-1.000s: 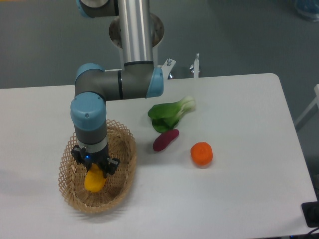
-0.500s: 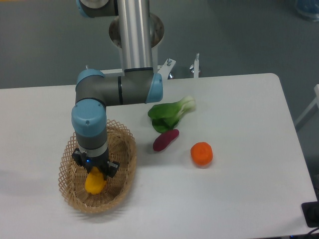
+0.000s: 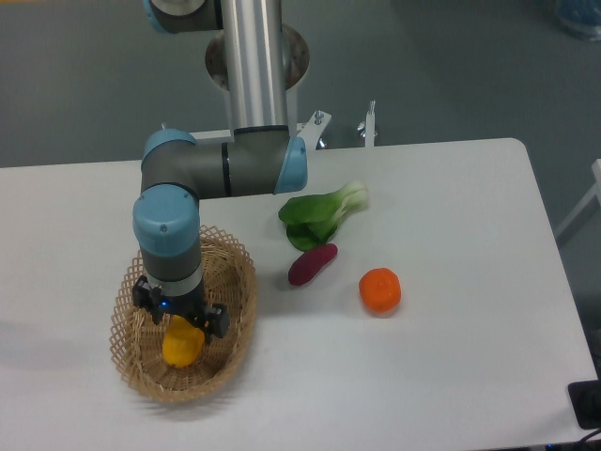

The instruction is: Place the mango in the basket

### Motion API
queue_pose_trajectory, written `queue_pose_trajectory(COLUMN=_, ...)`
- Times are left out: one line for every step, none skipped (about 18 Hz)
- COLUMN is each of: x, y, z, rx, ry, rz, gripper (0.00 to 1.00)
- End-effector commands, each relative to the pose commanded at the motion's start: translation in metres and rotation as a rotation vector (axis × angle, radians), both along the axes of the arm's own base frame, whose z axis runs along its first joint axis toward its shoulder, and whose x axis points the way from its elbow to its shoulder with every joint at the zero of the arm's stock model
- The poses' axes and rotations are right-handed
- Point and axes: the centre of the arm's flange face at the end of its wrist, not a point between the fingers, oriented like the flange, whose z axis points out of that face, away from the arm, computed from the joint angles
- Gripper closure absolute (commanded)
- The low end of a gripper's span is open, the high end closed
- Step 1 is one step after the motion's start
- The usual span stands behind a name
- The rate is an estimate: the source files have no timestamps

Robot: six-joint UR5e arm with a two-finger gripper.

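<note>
The yellow-orange mango (image 3: 182, 347) lies on the floor of the tan wicker basket (image 3: 240, 310) at the table's front left. My gripper (image 3: 180, 324) points straight down over it inside the basket. The jaws stand a little apart on either side of the mango's upper end, and they look open. The wrist hides the top of the mango and the middle of the basket.
A purple sweet potato (image 3: 312, 263) lies right of the basket, with a green bok choy (image 3: 319, 215) behind it. A round orange (image 3: 380, 289) sits further right. The arm's base column (image 3: 254, 56) stands at the table's back edge.
The gripper has stayed at about the same height with the mango in the basket. Its jaws now stand a little wider than in the earlier frames. The mango sits at about the same place on the basket floor.
</note>
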Motion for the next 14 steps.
queue_pose_trajectory(x=0.000, y=0.000, z=0.002, rx=0.003, ry=0.004, rz=-0.004, gripper=0.00)
queue_pose_trajectory(x=-0.002, y=-0.001, z=0.005, rx=0.002, ry=0.017, rz=-0.004, gripper=0.00)
queue_pose_trajectory(x=-0.003, y=-0.003, z=0.011, rx=0.000, ry=0.039, rz=0.000, gripper=0.00)
queue_pose_trajectory(x=-0.006, y=-0.006, z=0.017, rx=-0.001, ry=0.060, rz=0.005, gripper=0.00)
queue_pose_trajectory(x=-0.007, y=-0.007, z=0.023, rx=0.004, ry=0.070, rz=0.007, gripper=0.00)
queue_pose_trajectory(x=-0.010, y=-0.010, z=0.029, rx=0.010, ry=0.077, rz=0.006, gripper=0.00)
queue_pose_trajectory(x=-0.014, y=-0.013, z=0.037, rx=0.013, ry=0.081, rz=0.003, gripper=0.00)
queue_pose_trajectory(x=-0.016, y=-0.016, z=0.042, rx=0.014, ry=0.084, rz=-0.001, gripper=0.00)
queue_pose_trajectory(x=-0.020, y=-0.019, z=0.047, rx=0.019, ry=0.088, rz=0.001, gripper=0.00)
queue_pose_trajectory(x=-0.021, y=-0.020, z=0.050, rx=0.021, ry=0.093, rz=-0.001, gripper=0.00)
queue_pose_trajectory(x=-0.023, y=-0.020, z=0.051, rx=0.022, ry=0.096, rz=-0.006, gripper=0.00)
queue_pose_trajectory(x=-0.027, y=-0.021, z=0.051, rx=0.018, ry=0.104, rz=-0.009, gripper=0.00)
queue_pose_trajectory(x=-0.031, y=-0.023, z=0.052, rx=0.012, ry=0.114, rz=-0.011, gripper=0.00)
queue_pose_trajectory(x=-0.034, y=-0.025, z=0.057, rx=0.016, ry=0.125, rz=-0.014, gripper=0.00)
